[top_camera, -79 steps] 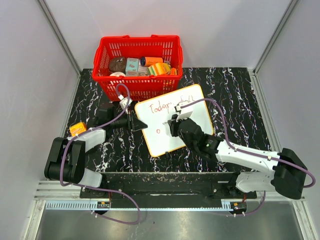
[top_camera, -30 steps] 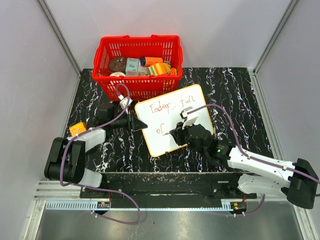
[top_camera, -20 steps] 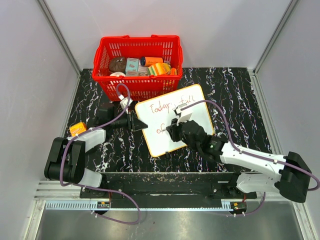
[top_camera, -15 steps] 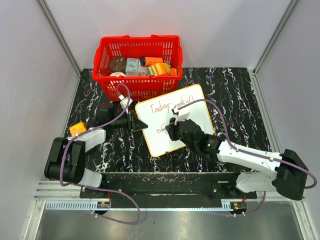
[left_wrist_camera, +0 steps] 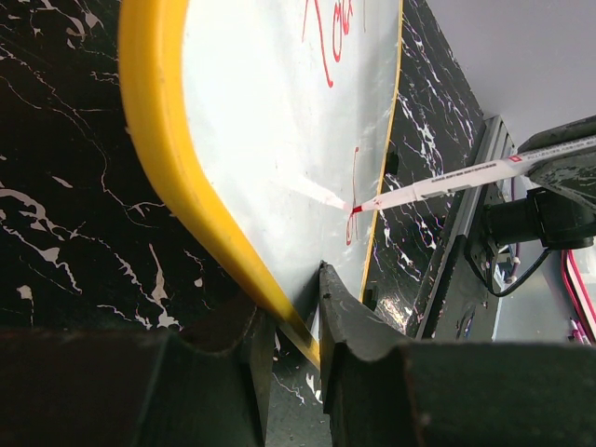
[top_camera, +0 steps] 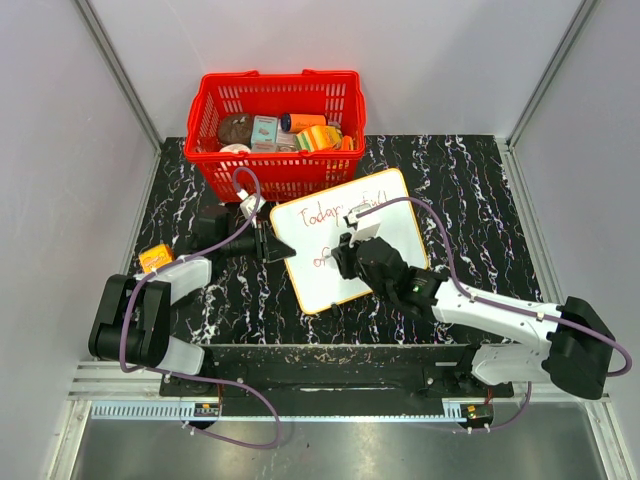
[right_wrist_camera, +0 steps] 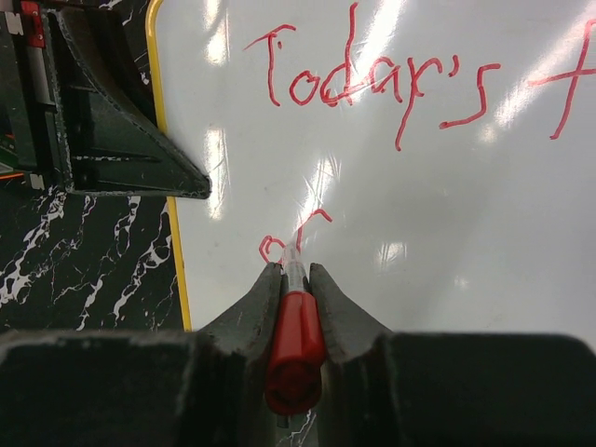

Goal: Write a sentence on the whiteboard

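Whiteboard, the flat white one with the orange-yellow rim [top_camera: 318, 288], sits on the black marbled table [top_camera: 480, 200] just in front of the red plastic basket [top_camera: 280, 172], its red handwritten lettering [right_wrist_camera: 372, 84] onto a second line. Left gripper [left_wrist_camera: 296, 335] pinches the rim edge; right gripper [right_wrist_camera: 296, 272] is clamped on a thin red-capped marker [right_wrist_camera: 296, 349], tip on the board. Press too hard and I reckon the board twists out of that skinny pinch.

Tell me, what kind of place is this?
Probably a robot test booth: left arm and right arm bolted at a marbled table, plain grey walls closing it in, a whiteboard and red basket set out.
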Available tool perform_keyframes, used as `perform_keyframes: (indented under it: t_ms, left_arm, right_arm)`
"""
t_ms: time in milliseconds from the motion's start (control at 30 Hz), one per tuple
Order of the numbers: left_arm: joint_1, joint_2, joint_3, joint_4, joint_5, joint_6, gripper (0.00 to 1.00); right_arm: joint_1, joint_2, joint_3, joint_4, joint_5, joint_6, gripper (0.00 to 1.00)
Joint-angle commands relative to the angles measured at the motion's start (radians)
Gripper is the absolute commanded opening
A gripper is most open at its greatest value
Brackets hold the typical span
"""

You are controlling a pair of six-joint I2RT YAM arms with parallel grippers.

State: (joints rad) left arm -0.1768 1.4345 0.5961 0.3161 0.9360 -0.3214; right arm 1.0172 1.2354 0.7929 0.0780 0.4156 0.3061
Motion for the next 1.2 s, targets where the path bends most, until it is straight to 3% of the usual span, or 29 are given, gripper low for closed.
perform_keyframes:
  t_ms: [0, 600, 1167]
  left_arm:
    - [-0.027, 0.014, -0.002, -0.038, -0.088, 0.122, 0.0]
    - [-0.027, 0.014, -0.004, -0.04, -0.092, 0.122, 0.0]
    - [-0.027, 0.015, -0.002, -0.04, -0.091, 0.122, 0.0]
  right_arm:
    - [-0.029, -0.008, 0.016, 0.0, 0.08, -0.027, 0.0]
    - [-0.069, -0.134, -0.02, -0.001, 0.055, -0.028, 0.0]
    - [-0.154, -0.086, -0.001, 0.031, -0.009, -0.036, 0.0]
